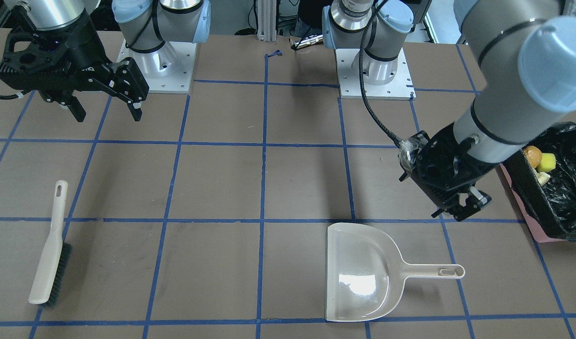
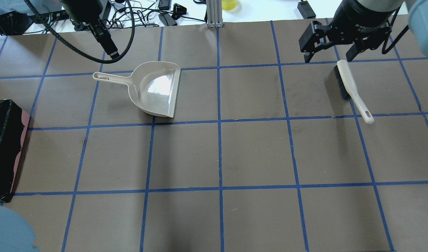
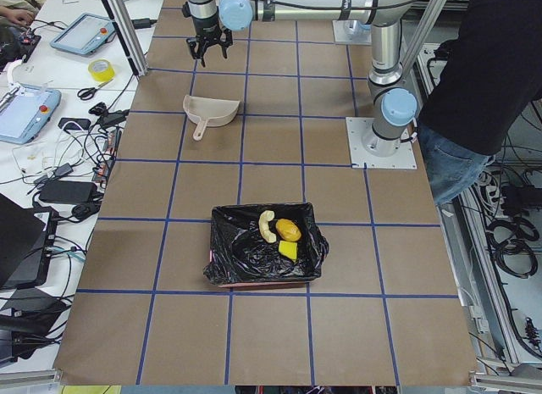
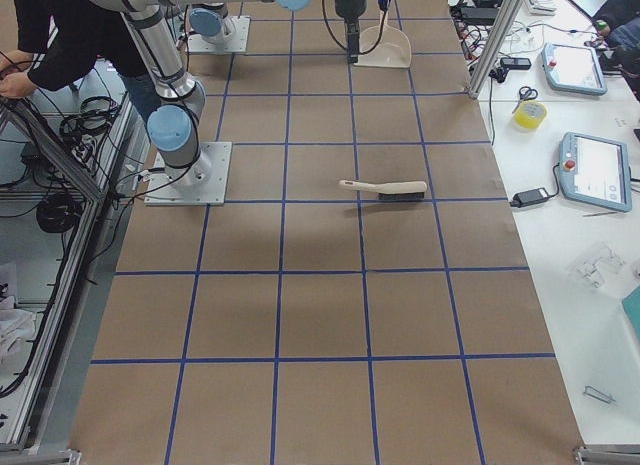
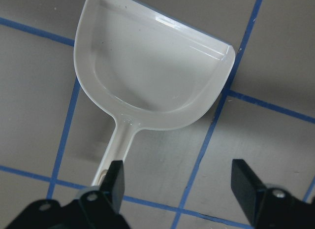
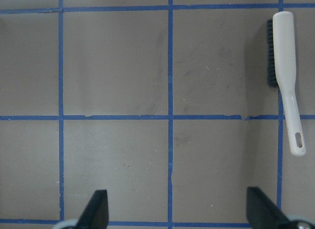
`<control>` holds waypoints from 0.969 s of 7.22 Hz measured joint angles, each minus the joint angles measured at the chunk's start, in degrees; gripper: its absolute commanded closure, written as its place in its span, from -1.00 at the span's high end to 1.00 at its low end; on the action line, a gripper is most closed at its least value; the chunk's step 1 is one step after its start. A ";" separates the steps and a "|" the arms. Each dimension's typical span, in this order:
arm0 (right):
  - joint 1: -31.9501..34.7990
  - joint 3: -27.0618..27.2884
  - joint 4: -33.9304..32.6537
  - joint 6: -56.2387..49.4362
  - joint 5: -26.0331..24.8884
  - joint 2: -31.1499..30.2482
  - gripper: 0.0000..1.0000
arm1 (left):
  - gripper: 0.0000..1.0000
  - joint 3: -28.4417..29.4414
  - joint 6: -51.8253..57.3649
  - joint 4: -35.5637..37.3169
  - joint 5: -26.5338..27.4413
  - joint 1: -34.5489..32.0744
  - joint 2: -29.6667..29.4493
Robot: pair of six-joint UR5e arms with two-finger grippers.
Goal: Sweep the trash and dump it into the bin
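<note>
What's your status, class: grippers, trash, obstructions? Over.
Left gripper, right gripper open, empty. Three trash items inside pink box bin with black plastic liner. Beige plastic dustpan empty; nothing blocking.

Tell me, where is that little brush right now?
In the overhead view the brush lies flat on the table on the robot's right side, by the right arm's open fingers and far from the dustpan.

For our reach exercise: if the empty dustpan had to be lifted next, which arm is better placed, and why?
Left, most likely. The left gripper hangs open over the dustpan, at its handle. The right gripper is open far off on the other side, near the brush.
</note>
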 measured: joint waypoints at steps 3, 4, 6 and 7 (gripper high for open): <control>0.00 0.00 0.07 0.00 -0.03 0.00 1.00 | 0.71 -8.40 -23.65 -0.66 0.03 -0.32 10.36; 0.00 0.00 0.08 0.00 -0.06 0.00 1.00 | 0.77 -11.92 -28.68 1.73 0.03 -0.32 13.01; 0.00 0.00 0.08 0.00 -0.02 0.01 1.00 | 0.82 -15.58 -35.18 5.26 -0.02 -0.14 15.93; 0.00 0.00 0.08 0.00 0.00 0.00 1.00 | 0.91 -16.06 -36.95 5.43 -0.04 -0.01 16.60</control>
